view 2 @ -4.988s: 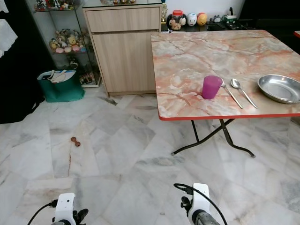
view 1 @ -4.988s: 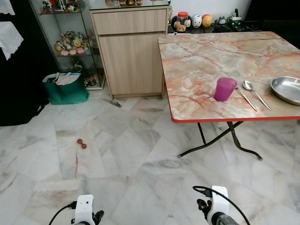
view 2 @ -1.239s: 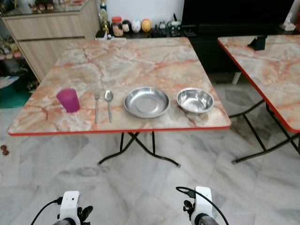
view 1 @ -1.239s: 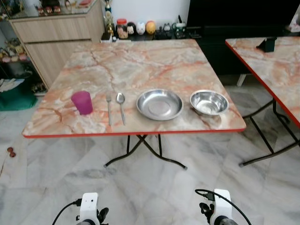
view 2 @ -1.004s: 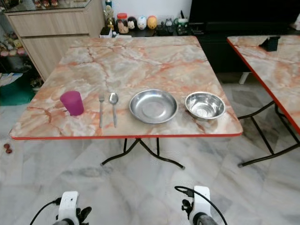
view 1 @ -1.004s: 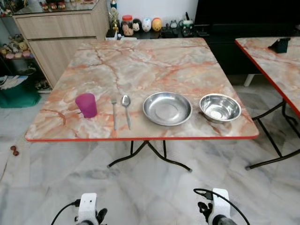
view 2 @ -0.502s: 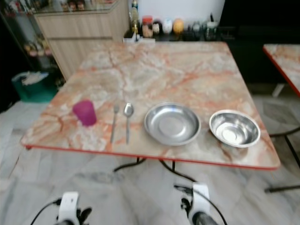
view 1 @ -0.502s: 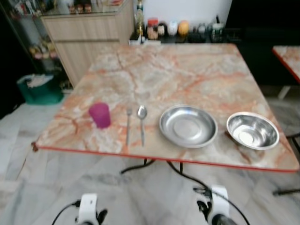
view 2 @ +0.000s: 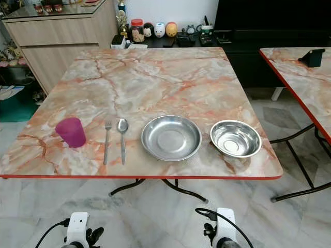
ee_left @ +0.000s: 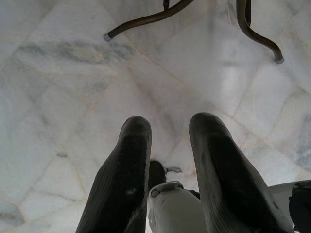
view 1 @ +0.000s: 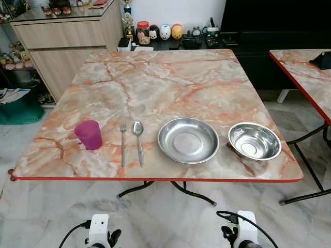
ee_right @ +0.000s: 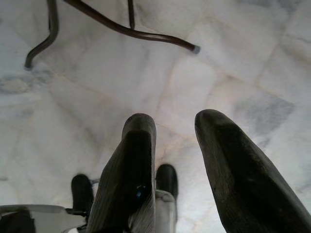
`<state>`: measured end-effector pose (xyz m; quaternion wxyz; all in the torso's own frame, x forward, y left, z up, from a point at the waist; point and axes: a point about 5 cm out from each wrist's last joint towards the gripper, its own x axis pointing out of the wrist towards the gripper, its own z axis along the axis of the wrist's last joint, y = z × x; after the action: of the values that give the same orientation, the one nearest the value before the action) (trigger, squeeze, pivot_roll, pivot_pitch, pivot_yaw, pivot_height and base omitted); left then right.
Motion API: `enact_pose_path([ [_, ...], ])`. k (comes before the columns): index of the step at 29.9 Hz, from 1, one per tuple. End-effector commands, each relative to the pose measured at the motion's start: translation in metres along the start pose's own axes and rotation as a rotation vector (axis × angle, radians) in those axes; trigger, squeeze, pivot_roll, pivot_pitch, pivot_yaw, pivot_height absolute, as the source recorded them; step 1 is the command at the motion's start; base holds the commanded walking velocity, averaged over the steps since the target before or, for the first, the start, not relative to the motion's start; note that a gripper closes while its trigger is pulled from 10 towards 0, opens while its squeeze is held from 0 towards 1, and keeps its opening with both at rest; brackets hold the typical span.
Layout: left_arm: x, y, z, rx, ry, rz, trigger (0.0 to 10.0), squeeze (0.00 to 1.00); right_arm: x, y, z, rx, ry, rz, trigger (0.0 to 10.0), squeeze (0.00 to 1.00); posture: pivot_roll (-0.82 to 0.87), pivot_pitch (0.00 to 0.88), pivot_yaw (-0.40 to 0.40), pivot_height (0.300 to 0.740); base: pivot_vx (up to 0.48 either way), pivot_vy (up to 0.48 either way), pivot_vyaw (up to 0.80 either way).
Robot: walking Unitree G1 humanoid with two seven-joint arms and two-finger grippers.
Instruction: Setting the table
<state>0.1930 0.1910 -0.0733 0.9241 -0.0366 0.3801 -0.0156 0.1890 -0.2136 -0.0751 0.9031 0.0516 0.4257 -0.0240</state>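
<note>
Table (view 1: 155, 88) with its setting — purple cup (view 1: 89, 134), fork (view 1: 123, 144), spoon (view 1: 138, 141), plate (view 1: 188, 140), bowl (view 1: 254, 141) along the near edge — now faces the robot squarely after its turn and approach. Left gripper (ee_left: 167, 145) and right gripper (ee_right: 177, 145) hang parted, empty — reaching likely comes next.

White marble floor (view 1: 62, 206), wooden cabinet (view 1: 57, 41) on the left, black unit (view 1: 269, 31) behind, white wall (view 1: 170, 10)
</note>
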Motion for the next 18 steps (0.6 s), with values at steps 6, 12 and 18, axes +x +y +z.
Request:
enact_pose_path([
  [6, -0.003, 0.002, -0.008, -0.011, 0.026, 0.003, 10.0, 0.00, -0.002, -0.004, -0.007, 0.017, 0.026, -0.016, 10.0, 0.00, -0.06, 0.000, 0.019, 0.740, 0.000, 0.000, 0.00],
  [12, -0.003, 0.004, -0.010, -0.018, 0.036, 0.016, 10.0, 0.00, -0.002, -0.002, -0.009, 0.016, 0.036, -0.013, 10.0, 0.00, -0.06, 0.000, 0.019, 0.740, 0.000, 0.000, 0.00],
  [18, -0.006, 0.015, -0.001, 0.023, -0.045, 0.057, 10.0, 0.00, -0.003, -0.005, -0.010, 0.018, 0.038, -0.020, 10.0, 0.00, -0.05, 0.000, 0.023, 0.740, 0.000, 0.000, 0.00],
])
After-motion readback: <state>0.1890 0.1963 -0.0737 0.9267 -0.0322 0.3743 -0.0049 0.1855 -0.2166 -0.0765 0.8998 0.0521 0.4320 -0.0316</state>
